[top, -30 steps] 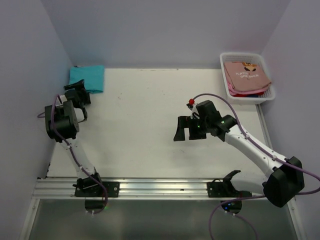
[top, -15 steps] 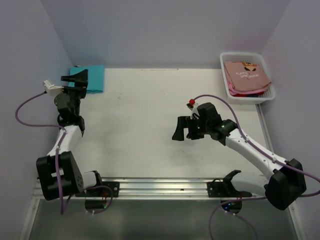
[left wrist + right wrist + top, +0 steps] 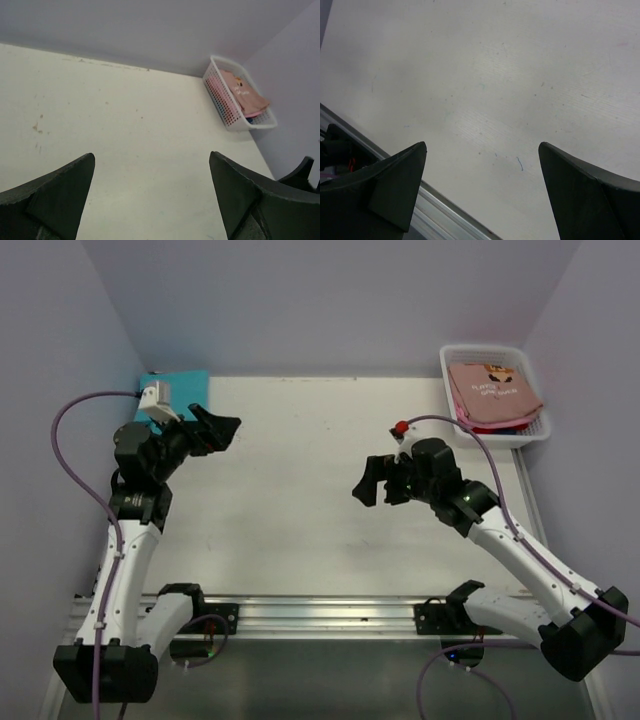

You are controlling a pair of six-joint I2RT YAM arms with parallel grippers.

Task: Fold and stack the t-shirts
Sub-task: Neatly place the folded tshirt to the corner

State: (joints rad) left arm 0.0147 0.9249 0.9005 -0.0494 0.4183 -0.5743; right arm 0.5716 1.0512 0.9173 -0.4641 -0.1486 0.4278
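A folded teal t-shirt [image 3: 180,381] lies in the table's far left corner, partly hidden behind my left wrist. A salmon-pink t-shirt [image 3: 492,392] with small dark print tops a pile in the white basket [image 3: 478,438] at the far right, with red and blue edges beneath it. My left gripper [image 3: 222,430] is raised right of the teal shirt and stands open and empty, pointing across the table. The left wrist view shows its jaws [image 3: 151,155] wide apart over bare table, basket [image 3: 220,102] and pink t-shirt [image 3: 248,98] beyond. My right gripper [image 3: 378,482] hangs open and empty over the table's middle [image 3: 482,145].
Lilac walls close the table in at the back and on both sides. A metal rail [image 3: 320,615] runs along the near edge and carries both arm bases; it also shows in the right wrist view [image 3: 452,222]. The basket sits tight against the right wall.
My left arm has risen and swung its gripper from beside the teal shirt round towards the table's middle. My right gripper has risen a little. Both stay open.
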